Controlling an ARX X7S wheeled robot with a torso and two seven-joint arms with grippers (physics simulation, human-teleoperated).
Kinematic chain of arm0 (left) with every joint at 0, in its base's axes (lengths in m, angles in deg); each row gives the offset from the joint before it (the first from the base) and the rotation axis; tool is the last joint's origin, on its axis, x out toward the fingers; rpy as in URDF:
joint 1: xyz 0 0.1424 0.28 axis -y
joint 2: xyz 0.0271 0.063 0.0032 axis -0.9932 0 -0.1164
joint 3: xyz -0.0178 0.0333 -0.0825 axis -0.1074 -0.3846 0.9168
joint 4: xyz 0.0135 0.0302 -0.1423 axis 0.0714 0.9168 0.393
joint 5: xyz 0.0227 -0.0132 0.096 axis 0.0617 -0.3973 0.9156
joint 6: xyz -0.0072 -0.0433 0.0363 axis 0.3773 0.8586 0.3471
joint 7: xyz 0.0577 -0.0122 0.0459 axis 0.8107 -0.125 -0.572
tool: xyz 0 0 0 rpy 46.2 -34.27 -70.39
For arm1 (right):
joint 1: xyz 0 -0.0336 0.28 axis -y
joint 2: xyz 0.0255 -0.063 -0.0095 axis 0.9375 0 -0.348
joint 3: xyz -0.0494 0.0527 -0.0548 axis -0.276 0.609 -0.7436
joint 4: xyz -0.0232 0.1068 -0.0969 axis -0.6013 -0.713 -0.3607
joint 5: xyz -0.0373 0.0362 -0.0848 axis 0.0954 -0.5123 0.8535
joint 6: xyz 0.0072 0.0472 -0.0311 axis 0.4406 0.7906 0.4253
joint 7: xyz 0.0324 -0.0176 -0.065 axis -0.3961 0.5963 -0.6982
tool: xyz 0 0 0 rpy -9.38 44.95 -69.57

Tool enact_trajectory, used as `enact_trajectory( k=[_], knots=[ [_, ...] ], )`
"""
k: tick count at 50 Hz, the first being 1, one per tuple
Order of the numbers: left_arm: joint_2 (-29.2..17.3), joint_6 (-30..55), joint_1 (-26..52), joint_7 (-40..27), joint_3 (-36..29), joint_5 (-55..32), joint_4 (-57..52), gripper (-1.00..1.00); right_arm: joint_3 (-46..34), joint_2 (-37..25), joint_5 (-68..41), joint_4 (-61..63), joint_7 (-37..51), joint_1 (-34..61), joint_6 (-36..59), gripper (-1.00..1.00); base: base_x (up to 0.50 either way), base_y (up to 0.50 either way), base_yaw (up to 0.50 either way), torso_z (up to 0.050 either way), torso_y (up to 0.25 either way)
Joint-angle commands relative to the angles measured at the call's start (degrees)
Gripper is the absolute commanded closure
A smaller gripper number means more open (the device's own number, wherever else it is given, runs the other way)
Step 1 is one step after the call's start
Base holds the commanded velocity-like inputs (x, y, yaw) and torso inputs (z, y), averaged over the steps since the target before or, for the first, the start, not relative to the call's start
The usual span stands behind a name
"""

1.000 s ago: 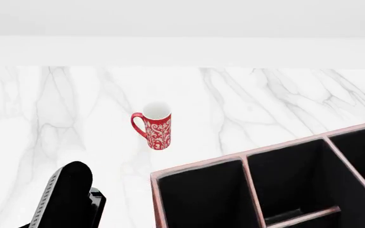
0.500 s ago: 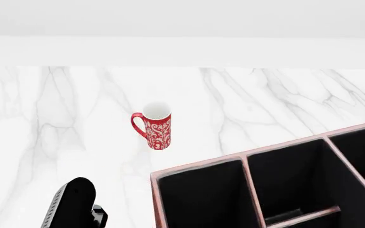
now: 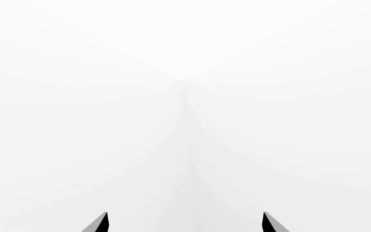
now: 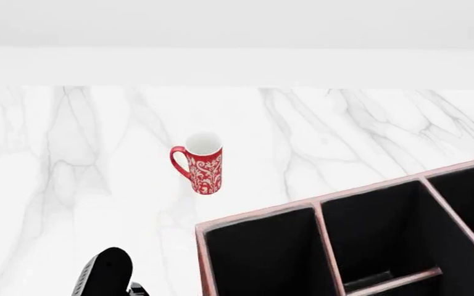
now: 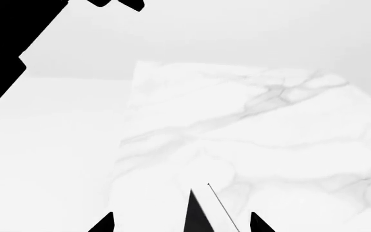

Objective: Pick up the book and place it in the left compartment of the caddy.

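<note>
The marble tabletop (image 4: 369, 129) carries the caddy (image 4: 320, 213) at its near right side. The caddy's left compartment (image 4: 261, 259) is empty and open upward, ready to receive. A mug (image 4: 204, 163) stands upright near the middle, well apart from the caddy. The left gripper (image 3: 185, 224) faces only white, its tips apart. The right gripper (image 5: 180, 223) is also parted, holding nothing that I can name. The book shows in no view, so I judge it is not yet picked up.

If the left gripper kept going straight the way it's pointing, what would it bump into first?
A corner of the walls shows ahead of the left gripper: its wrist view is only two pale walls meeting beyond its open fingertips. The way to the corner looks free, though depth is unclear.
</note>
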Motion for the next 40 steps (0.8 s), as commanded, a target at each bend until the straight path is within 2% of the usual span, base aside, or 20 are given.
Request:
enact_trajectory(
  k=[1,40],
  knots=[
    [1.00,-2.14,0.41,1.77,0.55,1.07,0.00,-1.00,-0.27,0.74,2.67,-6.17,-1.35,-0.13,-2.74,-1.00,0.00,0.00,0.00,0.000,0.000],
    [1.01,-1.33,1.09,1.98,-0.21,1.73,0.00,-1.00,-0.44,-1.51,4.35,-8.73,-1.04,-3.04,-4.86,-1.00,0.00,0.00,0.00,0.000,0.000]
  ],
)
